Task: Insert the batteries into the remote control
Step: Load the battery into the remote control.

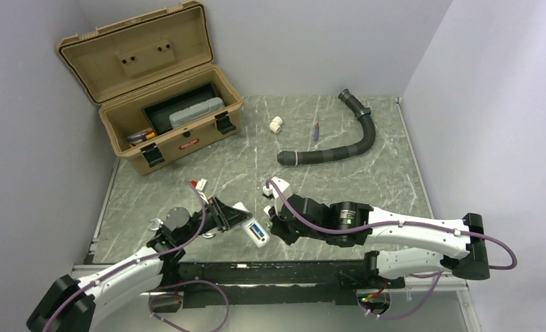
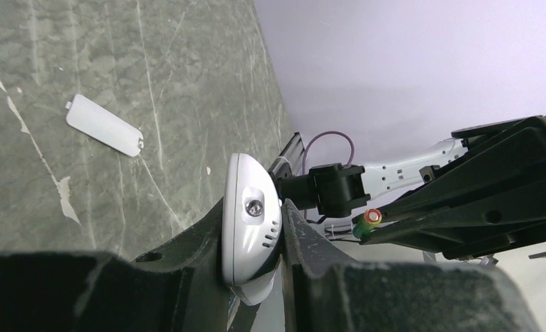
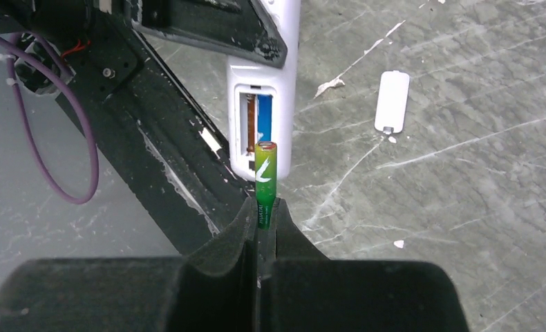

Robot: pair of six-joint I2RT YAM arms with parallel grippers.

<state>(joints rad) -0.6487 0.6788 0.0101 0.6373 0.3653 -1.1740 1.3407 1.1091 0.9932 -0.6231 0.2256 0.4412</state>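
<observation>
right gripper (image 3: 260, 207) is closed narrowly on the green battery (image 3: 265, 173), which is gripped by its lower end with its long axis pointing ahead, roughly parallel to the bay of the remote control (image 3: 286, 83). the remote control is clamped in the left gripper (image 2: 251, 232), bay turned towards the right arm. the blue battery (image 3: 265, 117) is seated in one slot. the empty slot (image 3: 248, 123) lies just ahead and slightly left of the green tip; contact cannot be confirmed.

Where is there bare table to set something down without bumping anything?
Bare marble lies between the hose and the right arm, and between the toolbox and the left arm. Crowded: the near middle, where the left tool and right tool meet at the remote control, cover piece nearby.
</observation>
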